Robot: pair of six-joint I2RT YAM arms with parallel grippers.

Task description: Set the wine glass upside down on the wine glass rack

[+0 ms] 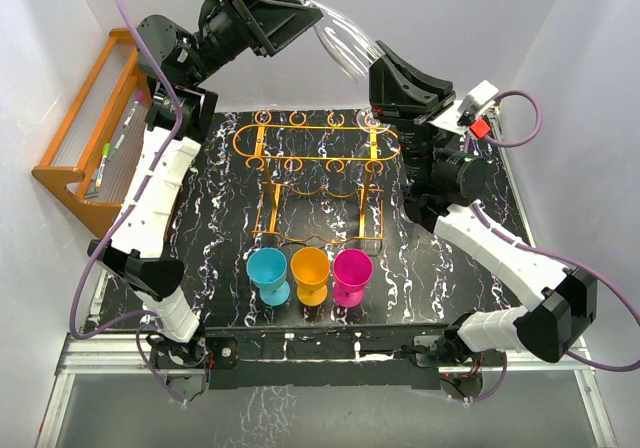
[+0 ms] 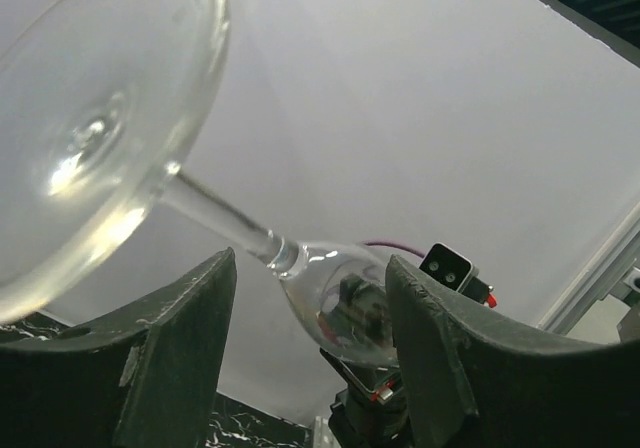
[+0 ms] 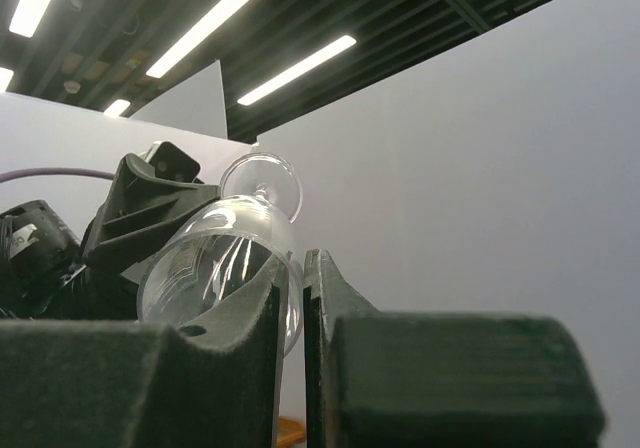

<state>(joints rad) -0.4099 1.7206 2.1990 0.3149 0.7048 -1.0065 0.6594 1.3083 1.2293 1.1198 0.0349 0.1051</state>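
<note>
The clear wine glass hangs in the air at the back, tilted, with its foot toward the left arm. My right gripper is shut on the rim of its bowl; the right wrist view shows the glass wall pinched between the fingers. My left gripper is open. In its wrist view the stem and bowl lie between the spread fingers without touching them. The orange wire rack stands on the table below the glass.
Blue, orange and magenta cups stand in a row in front of the rack. A brown wooden shelf stands at the left. A clear round foot shows at the rack's far right slot.
</note>
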